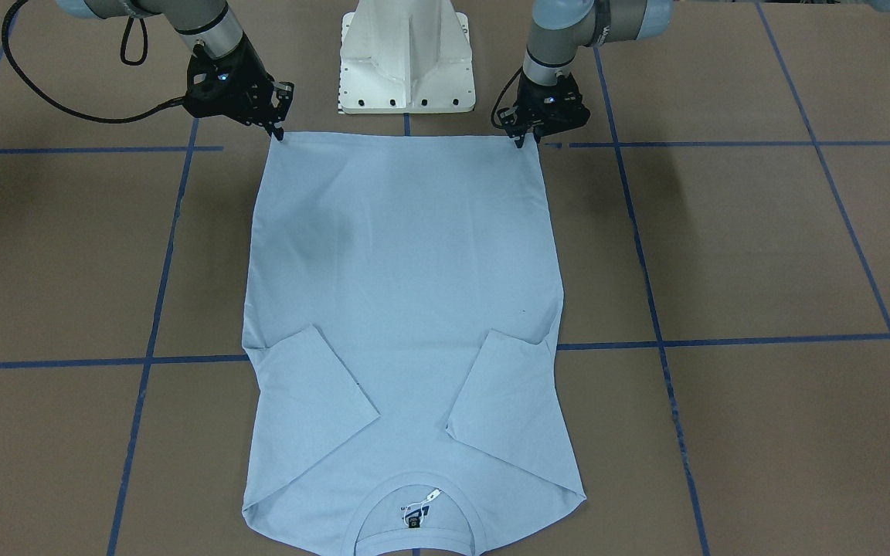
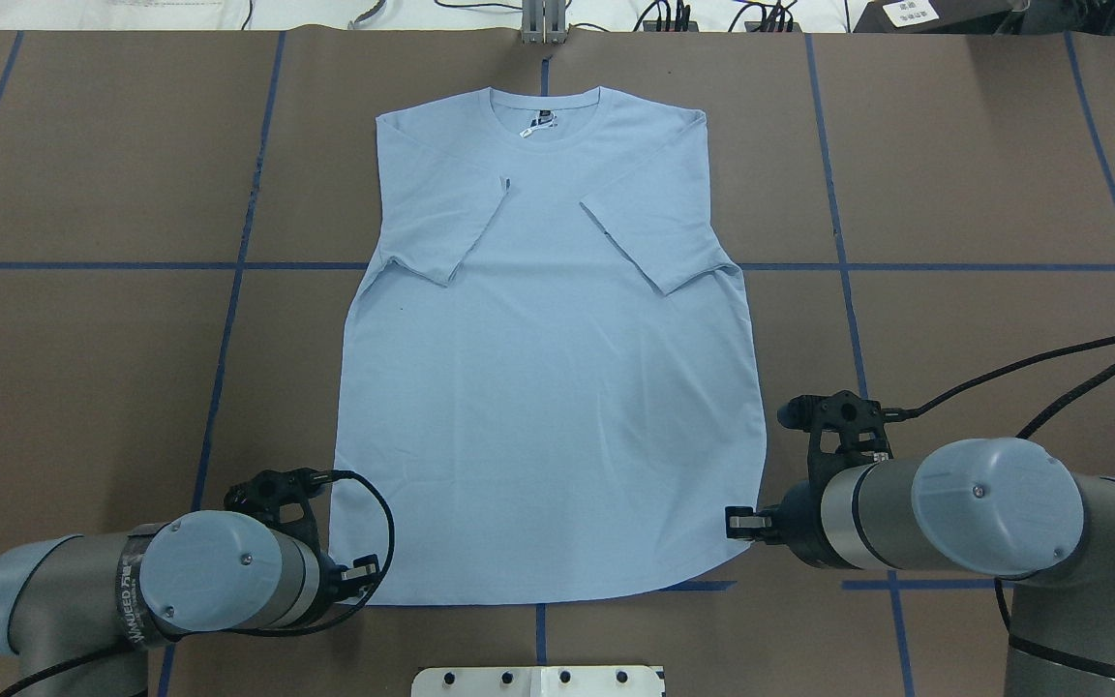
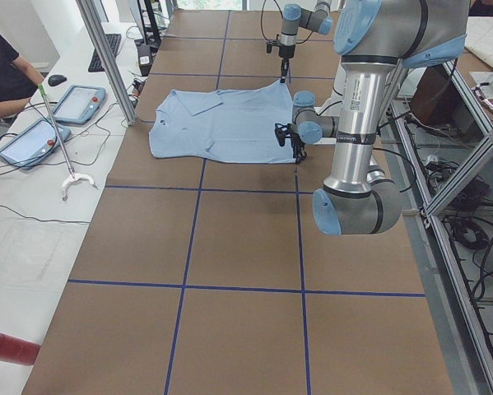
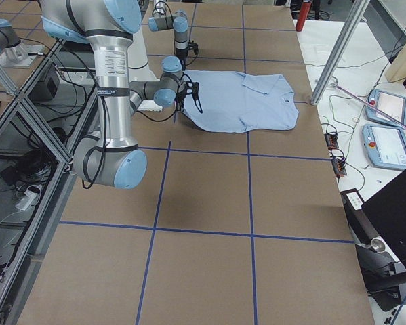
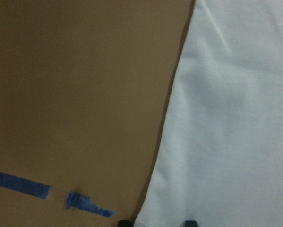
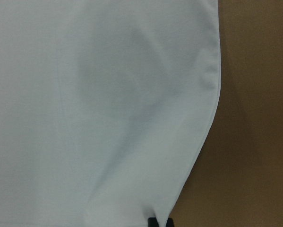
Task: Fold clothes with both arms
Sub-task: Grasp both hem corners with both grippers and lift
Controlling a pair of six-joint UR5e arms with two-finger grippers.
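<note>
The light blue T-shirt (image 1: 406, 270) lies spread on the brown table with one hem corner lifted by the right gripper, both sleeves folded inward and the collar (image 2: 548, 102) at the far side from the robot. Each arm points its gripper straight down at a corner of the near hem. In the left wrist view the hem corner (image 5: 150, 208) sits between the two spread fingertips of the left gripper (image 1: 526, 140), which is open. The right gripper (image 1: 279, 133) has its fingertips (image 6: 153, 221) nearly together on the hem edge of the shirt (image 6: 108, 118), so it is shut on the cloth.
The white pedestal base (image 1: 406, 62) stands just behind the hem. Blue tape lines (image 2: 228, 319) grid the brown table. At the far side a metal post (image 3: 106, 58) rises, and past the table edge are tablets (image 3: 77, 103) and a seated person (image 3: 3, 70).
</note>
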